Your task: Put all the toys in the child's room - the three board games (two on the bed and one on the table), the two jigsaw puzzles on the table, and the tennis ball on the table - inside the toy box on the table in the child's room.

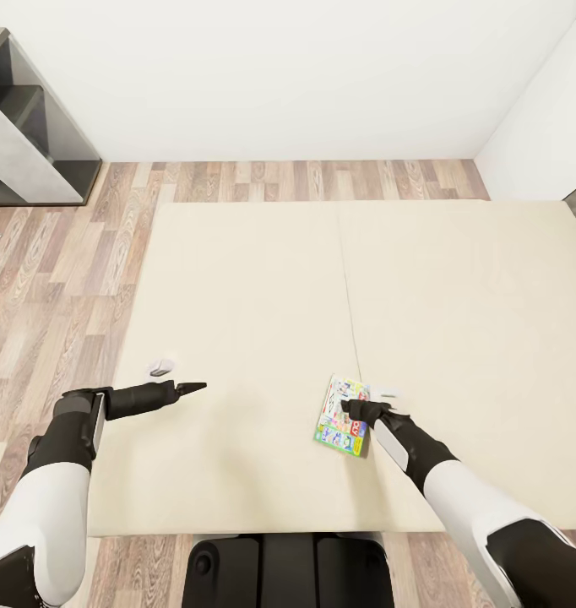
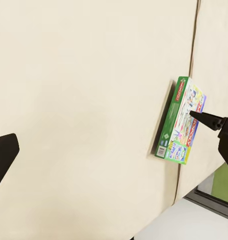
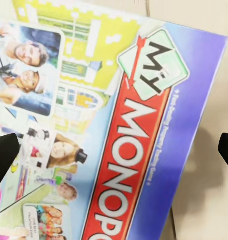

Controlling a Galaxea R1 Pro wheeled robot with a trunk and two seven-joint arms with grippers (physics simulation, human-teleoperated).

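Your right gripper (image 1: pixel 355 411) hangs right over the flat colourful Monopoly board game box (image 1: pixel 341 415) with the green edge, near the front of the cream-coloured bed (image 1: pixel 263 287). In the right wrist view its two black fingertips (image 3: pixel 4 159) stand wide apart, one at each side of the box lid (image 3: pixel 124 125), so the jaws are open and hold nothing. From these pictures you cannot tell if the fingertips already touch the lid or only hover just above it.

Your left gripper (image 1: pixel 187 388) points toward the middle of the bed, well apart from the box. In the head view its dark tips look close together, but the left wrist view shows both black fingertips wide apart, one at each side, so it is open. It holds nothing that can be seen. In that same view the box (image 2: pixel 180 122) lies flat on the bedcover, with the right arm's black finger (image 2: pixel 209 120) over it.

The box lies over the thin seam (image 1: pixel 349 287) that runs down the middle of the bed, with its long side nearly along the seam. A small grey and white object (image 1: pixel 160 367) sits near the left edge of the bed, close to your left gripper; it is too small to identify.

Around the box, the bedcover gives you free surface on all sides. The wooden plank floor (image 1: pixel 60 279) runs along the left side and behind the bed. A dark grey shelf unit (image 1: pixel 35 143) stands in the far left corner against the white wall (image 1: pixel 288 76). The front edge of the bed is just before the robot's dark base (image 1: pixel 288 570).
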